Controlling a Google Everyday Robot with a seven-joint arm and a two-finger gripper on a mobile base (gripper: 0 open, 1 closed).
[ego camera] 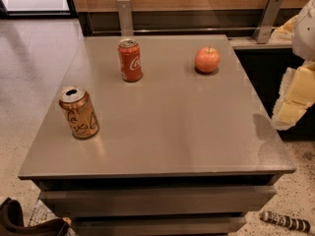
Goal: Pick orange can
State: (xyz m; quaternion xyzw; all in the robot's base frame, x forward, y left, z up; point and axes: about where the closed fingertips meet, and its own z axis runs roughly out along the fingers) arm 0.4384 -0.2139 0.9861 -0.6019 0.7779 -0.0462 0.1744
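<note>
The orange can point(78, 112) stands upright on the left part of the bench point(172, 132), at about 9 o'clock from the bench's middle and near its left edge. It is coppery gold with dark cursive lettering down its side. Its silver top faces up and shows a dark mouth opening, but I cannot see what is inside.

From the orange can, the red cola can point(130, 60) stands at about 1 o'clock, well apart from it and further back. It is upright too, with white script and a silver top, and I cannot see its contents either. A red-and-yellow apple point(207, 59) sits stem up at about 1 o'clock from the bench's middle. It is level with the cola can and well apart from both cans.

My fingers point(290, 113) are out at 3 o'clock, beyond the bench's right edge and just beside it, touching none of the three things. They are cream-coloured below the white of my arm point(306, 28). They are wide apart.

Below the bench top, two drawer fronts point(157, 200) face me. A dark striped object point(288, 222) lies on the speckled floor point(34, 58) at 5 o'clock.
</note>
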